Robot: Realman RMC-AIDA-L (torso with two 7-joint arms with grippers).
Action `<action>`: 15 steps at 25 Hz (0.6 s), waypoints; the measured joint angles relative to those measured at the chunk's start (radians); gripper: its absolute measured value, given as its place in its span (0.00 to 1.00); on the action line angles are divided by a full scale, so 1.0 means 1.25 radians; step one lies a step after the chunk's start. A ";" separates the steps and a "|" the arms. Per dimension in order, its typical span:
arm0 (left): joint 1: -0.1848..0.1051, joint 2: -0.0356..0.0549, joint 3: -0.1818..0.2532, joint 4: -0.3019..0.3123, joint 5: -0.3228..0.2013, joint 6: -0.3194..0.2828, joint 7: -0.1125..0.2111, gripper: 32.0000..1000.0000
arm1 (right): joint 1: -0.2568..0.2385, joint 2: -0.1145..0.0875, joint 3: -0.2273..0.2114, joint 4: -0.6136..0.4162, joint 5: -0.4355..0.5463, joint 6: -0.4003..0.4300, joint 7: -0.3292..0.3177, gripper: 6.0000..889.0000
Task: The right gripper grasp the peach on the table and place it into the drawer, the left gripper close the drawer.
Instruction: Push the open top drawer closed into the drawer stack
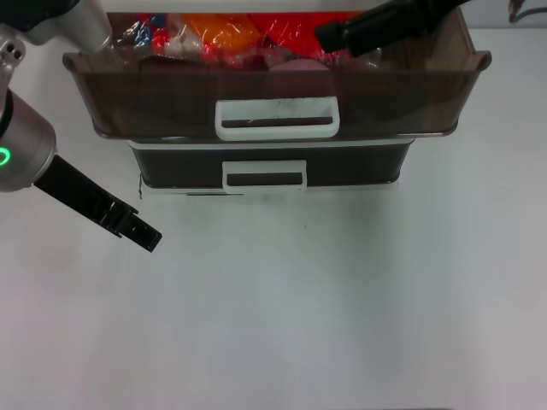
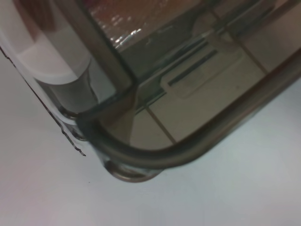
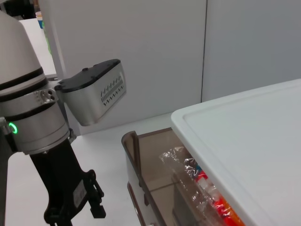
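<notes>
Head view: drawer [image 1: 273, 94] pulled open, light, rigid and free-sliding, best pushed at its white handle [image 1: 277, 119] up and right of the left gripper [image 1: 137, 226], finger state indiscernible; pinkish peach [image 1: 299, 64] seemingly inside.

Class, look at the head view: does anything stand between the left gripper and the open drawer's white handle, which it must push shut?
Nothing visible does. The left gripper hovers over bare table, to the left of and nearer than the drawer; its handle faces open space.
</notes>
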 joint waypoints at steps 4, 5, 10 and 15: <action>0.001 0.0001 -0.001 0.000 0.000 0.000 0.000 0.84 | -0.001 0.000 0.006 -0.008 0.000 0.020 0.003 0.93; 0.001 0.0001 -0.001 0.000 0.000 0.000 0.000 0.84 | -0.003 0.000 0.007 -0.013 0.001 0.025 0.007 0.93; 0.000 -0.0003 0.001 0.003 0.000 -0.001 0.000 0.84 | -0.042 -0.009 0.021 -0.117 0.000 0.087 0.051 0.92; 0.004 0.0007 -0.001 0.004 0.000 0.000 0.001 0.84 | -0.130 -0.059 0.028 -0.264 0.032 0.104 0.142 0.92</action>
